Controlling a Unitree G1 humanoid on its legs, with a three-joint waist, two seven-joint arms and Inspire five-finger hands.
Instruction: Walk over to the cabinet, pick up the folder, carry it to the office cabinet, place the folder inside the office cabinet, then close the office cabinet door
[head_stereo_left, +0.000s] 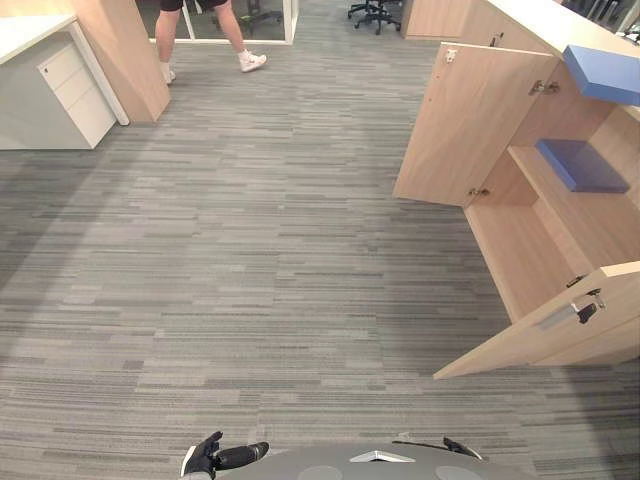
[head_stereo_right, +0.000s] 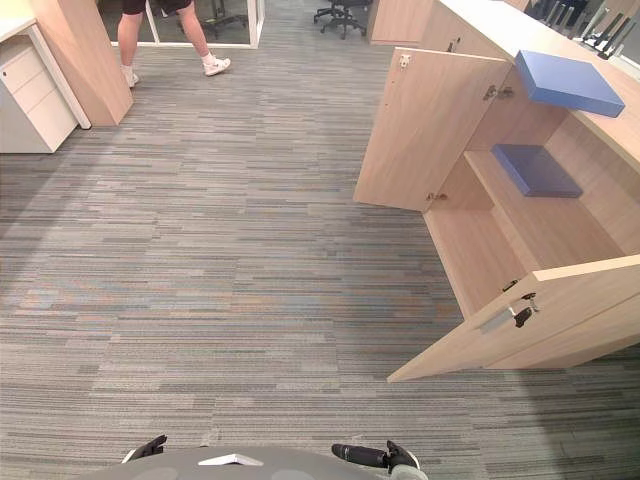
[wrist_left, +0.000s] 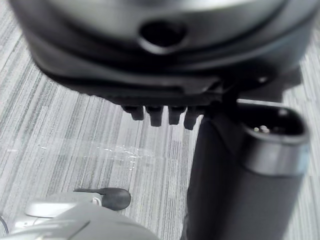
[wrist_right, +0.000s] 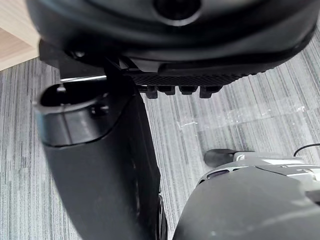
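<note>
**Hands empty, folder not yet fetched from the open cabinet**

My left hand (head_stereo_left: 215, 457) and right hand (head_stereo_right: 375, 457) hang low in front of me. The fingers look relaxed and hold nothing, though I see them nearly end-on. The near door (head_stereo_right: 520, 315) juts into my path, and turning in too tightly could clip it. Past it, a dark blue folder (head_stereo_right: 537, 170) lies on the shelf (head_stereo_right: 565, 220) inside the cabinet (head_stereo_right: 470, 250), and a lighter folder (head_stereo_right: 570, 82) lies on top. I could take the wrong one. A person (head_stereo_left: 233, 35) stands far off.
</note>
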